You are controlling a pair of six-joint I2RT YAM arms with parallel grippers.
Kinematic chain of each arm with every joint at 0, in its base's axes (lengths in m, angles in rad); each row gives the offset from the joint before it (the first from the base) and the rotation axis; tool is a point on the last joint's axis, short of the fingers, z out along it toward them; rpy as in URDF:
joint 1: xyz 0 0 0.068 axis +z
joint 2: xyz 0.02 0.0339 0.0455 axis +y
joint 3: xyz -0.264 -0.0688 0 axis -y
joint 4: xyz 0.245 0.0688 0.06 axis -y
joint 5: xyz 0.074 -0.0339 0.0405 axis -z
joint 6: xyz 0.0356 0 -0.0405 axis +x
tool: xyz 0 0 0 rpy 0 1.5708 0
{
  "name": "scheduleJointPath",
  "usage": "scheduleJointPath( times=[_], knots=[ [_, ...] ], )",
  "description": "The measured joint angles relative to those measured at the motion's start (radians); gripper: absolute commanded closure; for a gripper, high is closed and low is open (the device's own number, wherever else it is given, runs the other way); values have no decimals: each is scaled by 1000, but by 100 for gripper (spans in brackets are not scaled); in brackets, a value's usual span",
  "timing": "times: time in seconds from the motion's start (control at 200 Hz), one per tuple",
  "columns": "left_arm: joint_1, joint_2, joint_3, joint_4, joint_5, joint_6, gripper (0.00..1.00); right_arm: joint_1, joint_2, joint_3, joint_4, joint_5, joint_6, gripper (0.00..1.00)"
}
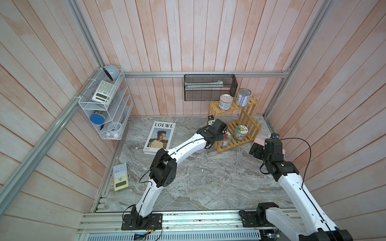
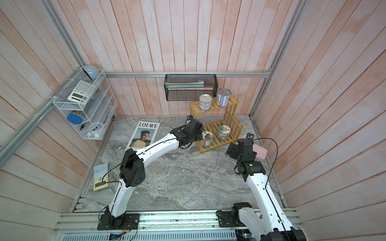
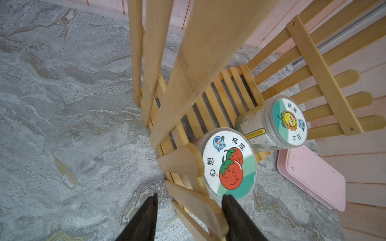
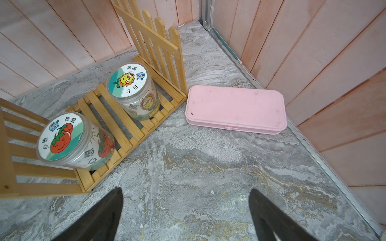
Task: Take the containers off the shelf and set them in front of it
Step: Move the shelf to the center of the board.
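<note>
left pincer (image 3: pixel 190 196) parted, straddling a shelf (image 3: pixel 211 104) side slat, one finger (image 3: pixel 234 217) beside tomato jar (image 3: pixel 229 164) | right pincer (image 4: pixel 186 189) wide open above counter (image 4: pixel 208 167) near pink case (image 4: pixel 236 108) | sunflower jar (image 3: pixel 290 123) shares lower tier | blue can (image 1: pixel 225 102), purple can (image 1: pixel 242 97) on upper tier, only top views show them

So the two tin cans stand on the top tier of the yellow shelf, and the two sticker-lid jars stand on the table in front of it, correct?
Not quite. The blue-white can and the purple can do stand on the top tier of the yellow shelf, but the tomato-lid jar and the sunflower-lid jar stand on its lower tier, as the right wrist view shows.
</note>
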Motion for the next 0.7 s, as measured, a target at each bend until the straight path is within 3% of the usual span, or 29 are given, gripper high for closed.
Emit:
scheduleJointPath(
  times=[0.295, 0.7],
  knots=[
    [3, -18, -51, 58, 0, -3, 55, -14, -2, 0, -6, -13, 0, 2],
    [54, -104, -175, 83, -7, 24, 56, -35, 31, 35, -9, -30, -2, 2]
  ],
)
